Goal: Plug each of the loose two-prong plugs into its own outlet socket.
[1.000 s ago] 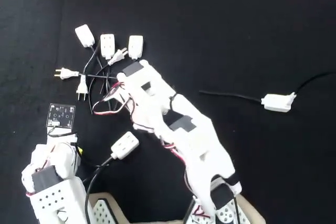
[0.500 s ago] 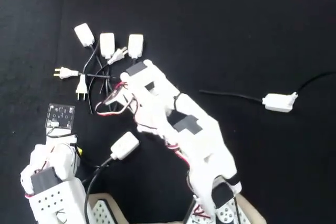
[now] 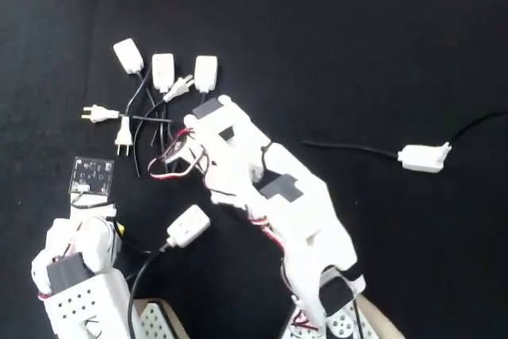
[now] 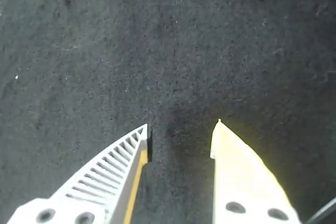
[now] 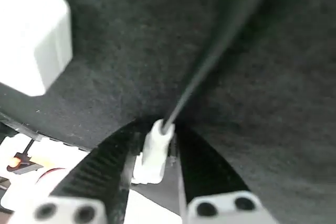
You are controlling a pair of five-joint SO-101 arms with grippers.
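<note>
My right gripper (image 5: 152,156) is shut on a small white two-prong plug (image 5: 153,151); its black cord (image 5: 210,61) runs away over the cloth. A white outlet socket (image 5: 32,43) lies beyond it. In the high view the right arm (image 3: 262,184) stretches toward a cluster of three sockets (image 3: 163,71) with two loose plugs (image 3: 99,113) and tangled cords. Another plug (image 3: 181,85) lies between two of the sockets. A further socket (image 3: 189,226) lies close beside the arm. My left gripper (image 4: 181,132) hangs open over bare black cloth, holding nothing.
A separate white socket (image 3: 421,156) with a black cord lies at the right of the table. A small dark circuit board (image 3: 92,175) sits just ahead of the left arm (image 3: 75,263). Black cloth covers the table.
The right arm has drawn back a little toward the near right, and the cords by its tip shifted with it. The socket beside the arm slid slightly nearer. The left arm stayed put.
</note>
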